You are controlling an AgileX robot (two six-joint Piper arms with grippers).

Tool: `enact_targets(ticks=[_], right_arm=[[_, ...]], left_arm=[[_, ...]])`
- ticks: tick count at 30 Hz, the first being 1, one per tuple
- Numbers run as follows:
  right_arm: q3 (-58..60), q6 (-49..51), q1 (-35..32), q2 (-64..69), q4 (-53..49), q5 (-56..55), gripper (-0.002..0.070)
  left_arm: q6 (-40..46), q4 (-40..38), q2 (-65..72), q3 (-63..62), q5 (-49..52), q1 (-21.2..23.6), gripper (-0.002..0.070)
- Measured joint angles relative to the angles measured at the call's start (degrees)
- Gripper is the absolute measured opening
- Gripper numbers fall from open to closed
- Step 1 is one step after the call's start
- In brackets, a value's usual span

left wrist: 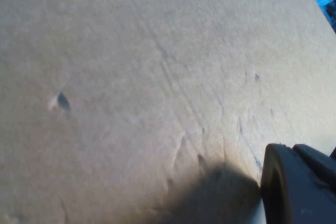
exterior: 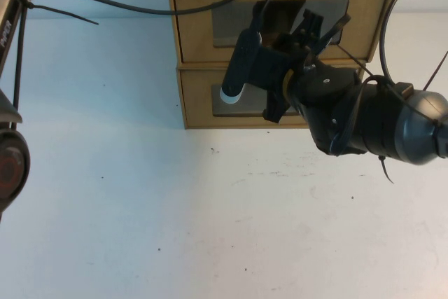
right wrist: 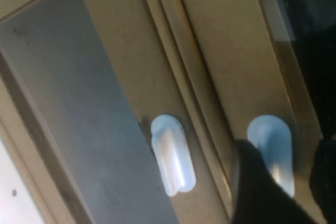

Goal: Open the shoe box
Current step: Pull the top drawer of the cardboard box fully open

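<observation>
you are working at the stack of two tan cardboard drawer-style shoe boxes (exterior: 183, 68), which is sitting at the back of the white table (exterior: 140, 229). your right gripper (exterior: 318, 29) is reaching in at the front of the upper box (exterior: 192, 26), its fingers (right wrist: 252, 182) standing apart either side of that box's pale blue oval plastic pull tab (right wrist: 270, 140), apparently not clamping it yet. your left gripper (left wrist: 294, 187) is hanging close over plain cardboard, probably the stack's top; i cannot tell whether it is open. both drawers are looking flush, so nothing is opened: gripping and pulling are remaining.
</observation>
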Motion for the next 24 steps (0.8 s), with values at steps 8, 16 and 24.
enact_targets(ticks=[8, 16, 24], right_arm=[[-0.3, 0.0, -0.3, 0.2, 0.0, -0.6, 0.0127], [-0.3, 0.0, -0.4, 0.3, 0.0, -0.7, 0.0074], [-0.4, -0.3, -0.4, 0.4, -0.2, -0.8, 0.0015]], left_arm=[[0.0, 0.0, 0.0, 0.0, 0.0, 0.0, -0.0004], [0.0, 0.0, 0.0, 0.0, 0.0, 0.0, -0.0004], [0.0, 0.0, 0.0, 0.0, 0.0, 0.0, -0.0004]])
